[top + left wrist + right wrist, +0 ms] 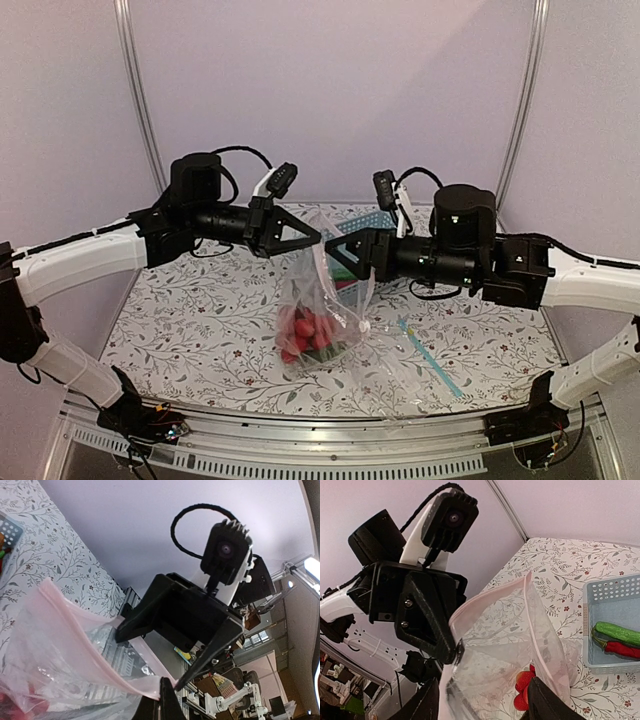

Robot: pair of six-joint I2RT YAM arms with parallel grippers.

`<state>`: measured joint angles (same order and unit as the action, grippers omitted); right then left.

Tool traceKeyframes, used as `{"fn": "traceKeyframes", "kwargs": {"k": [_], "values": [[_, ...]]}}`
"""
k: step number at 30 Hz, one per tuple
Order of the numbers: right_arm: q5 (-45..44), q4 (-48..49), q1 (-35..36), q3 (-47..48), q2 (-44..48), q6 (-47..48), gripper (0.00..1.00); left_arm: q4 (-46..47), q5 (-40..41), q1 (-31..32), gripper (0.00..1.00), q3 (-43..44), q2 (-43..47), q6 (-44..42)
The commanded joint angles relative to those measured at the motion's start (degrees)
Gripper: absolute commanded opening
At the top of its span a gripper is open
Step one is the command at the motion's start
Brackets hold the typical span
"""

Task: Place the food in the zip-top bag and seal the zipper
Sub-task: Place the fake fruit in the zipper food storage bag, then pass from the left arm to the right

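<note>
The zip-top bag (320, 300) hangs by its mouth above the table. My left gripper (315, 237) is shut on one end of its pale pink zipper (75, 645). In the left wrist view the fingers (165, 700) pinch the strip. My right gripper (335, 250) is open, and its fingers (542, 705) stand wide apart on either side of the bag's open mouth. The bunch of red round fruits (305, 330) lies at the bottom of the bag and also shows in the right wrist view (525, 685). A green vegetable (620, 632) and the red chili (622, 650) lie in a basket. The potato-like lump shows partly in the basket at the left edge of the left wrist view.
The pale blue perforated basket (610, 592) stands on the flowered table (200, 320) behind the bag. Another clear bag with a teal-blue strip (430, 355) lies flat at the right front. Walls close in the back and sides.
</note>
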<state>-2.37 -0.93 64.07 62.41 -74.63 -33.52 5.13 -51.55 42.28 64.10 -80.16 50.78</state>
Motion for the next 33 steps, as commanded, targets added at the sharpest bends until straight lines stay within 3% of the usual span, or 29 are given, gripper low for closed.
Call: {"fn": "traceKeyframes", "kwargs": {"k": [1,9,13,17,33], "values": [[1.66,-4.02,0.44,2.67,4.64,1.39,0.63,-2.63,1.4,-1.94,0.0,-0.87,-0.25,-2.12],[-3.55,-15.78,0.39,5.71,8.1,4.34,0.68,-9.57,1.76,-3.81,0.0,0.62,-0.2,-6.08],[-10.22,-26.47,0.4,9.88,6.24,4.79,0.68,-11.88,1.95,-4.29,0.0,1.15,0.13,-7.5],[-10.36,-32.06,0.43,13.29,2.14,4.54,0.67,-13.98,2.29,-4.73,0.0,1.55,0.49,-8.69],[-1.7,-25.82,0.35,17.36,-6.8,2.72,0.59,-19.5,3.6,-5.28,0.0,2.81,1.49,-11.83]]}}
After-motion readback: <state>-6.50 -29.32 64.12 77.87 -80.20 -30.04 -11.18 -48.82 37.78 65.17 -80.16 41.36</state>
